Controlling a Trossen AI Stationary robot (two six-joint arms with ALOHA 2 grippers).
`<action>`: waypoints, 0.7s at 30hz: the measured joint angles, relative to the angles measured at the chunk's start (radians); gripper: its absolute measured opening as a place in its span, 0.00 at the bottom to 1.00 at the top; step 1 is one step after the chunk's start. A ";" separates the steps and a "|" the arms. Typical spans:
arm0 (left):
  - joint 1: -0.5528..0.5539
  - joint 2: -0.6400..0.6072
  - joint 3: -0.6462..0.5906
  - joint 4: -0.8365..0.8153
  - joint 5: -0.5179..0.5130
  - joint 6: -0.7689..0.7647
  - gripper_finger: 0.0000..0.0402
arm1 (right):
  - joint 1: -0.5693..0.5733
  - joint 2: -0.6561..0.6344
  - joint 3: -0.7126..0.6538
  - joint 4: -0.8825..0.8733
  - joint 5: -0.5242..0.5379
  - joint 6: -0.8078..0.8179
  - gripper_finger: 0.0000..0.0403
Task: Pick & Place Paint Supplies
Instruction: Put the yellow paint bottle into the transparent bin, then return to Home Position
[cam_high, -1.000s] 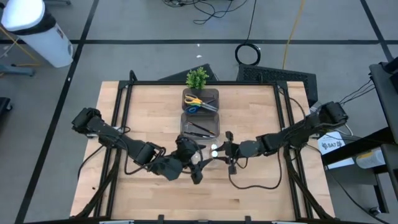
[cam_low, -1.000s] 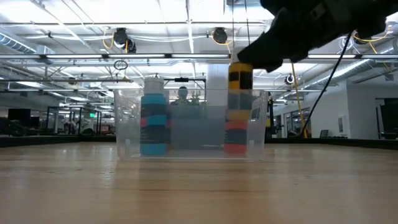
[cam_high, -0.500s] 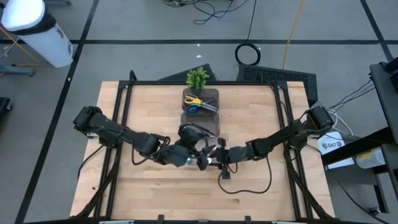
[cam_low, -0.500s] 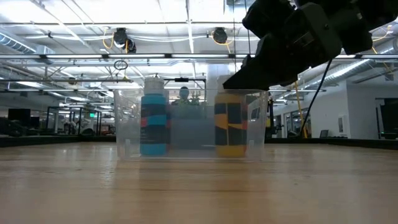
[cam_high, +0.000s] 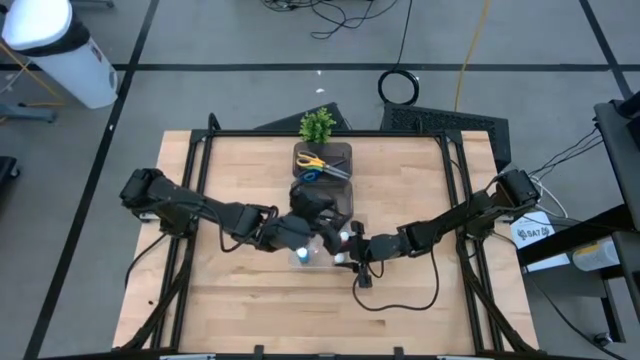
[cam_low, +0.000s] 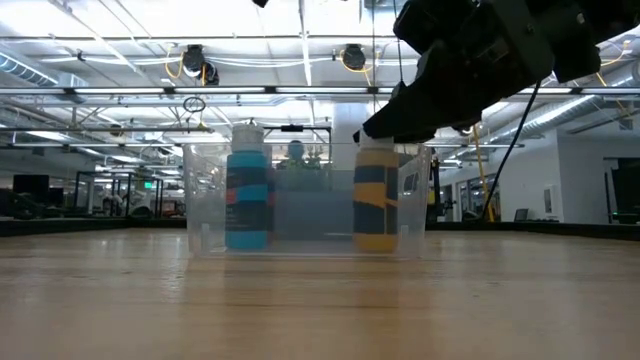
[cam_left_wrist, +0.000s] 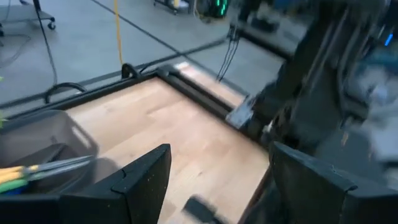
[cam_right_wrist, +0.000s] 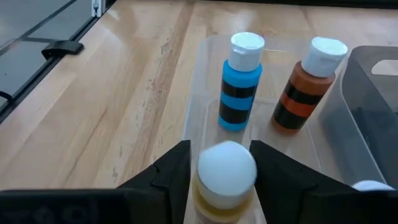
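A clear bin (cam_right_wrist: 194, 93) holds a blue paint bottle (cam_right_wrist: 239, 81) (cam_low: 247, 195) and a brown one (cam_right_wrist: 308, 84), both standing on its floor. My right gripper (cam_right_wrist: 221, 163) (cam_high: 343, 246) reaches into this bin and has opened a little around a yellow bottle (cam_right_wrist: 225, 177) (cam_low: 376, 200), letting it go. My left gripper (cam_left_wrist: 217, 186) (cam_high: 308, 222) hovers open and empty above the bins. Scissors (cam_high: 318, 165) lie in the far dark bin, thin brushes (cam_high: 322, 205) in the one nearer to it. Another white cap (cam_right_wrist: 370, 185) peeks in beside the dark bin. My right gripper has the yellow bottle's white cap (cam_right_wrist: 227, 163) loosely between the two fingers, coming slanting down from the table's right. The bottle is upright, and its base (cam_low: 376, 245) is on the clear bin's floor, level with the blue bottle's base.
The two dark bins (cam_high: 322, 160) sit just beyond the clear bin, with a small potted plant (cam_high: 317, 124) at the far edge. A dark bin wall (cam_right_wrist: 373, 93) stands close beside the bottles. Both arms crowd the table's middle; bare wood lies left, right and near.
My right gripper has moved toward the table's left and down, carrying the yellow bottle from above the clear bin to its floor, where it now stands upright. My left gripper has moved from the near side of the clear bin toward the far edge, over the bins.
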 joint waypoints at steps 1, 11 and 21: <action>0.007 0.000 0.000 0.026 0.002 -0.013 0.70 | 0.000 0.000 0.000 -0.001 0.000 0.000 0.38; 0.048 0.000 0.000 0.091 0.211 0.023 0.70 | 0.002 -0.030 -0.001 -0.010 0.000 0.021 0.37; 0.049 -0.102 0.000 0.000 0.761 0.286 0.70 | 0.008 -0.351 -0.001 -0.310 0.000 0.029 0.37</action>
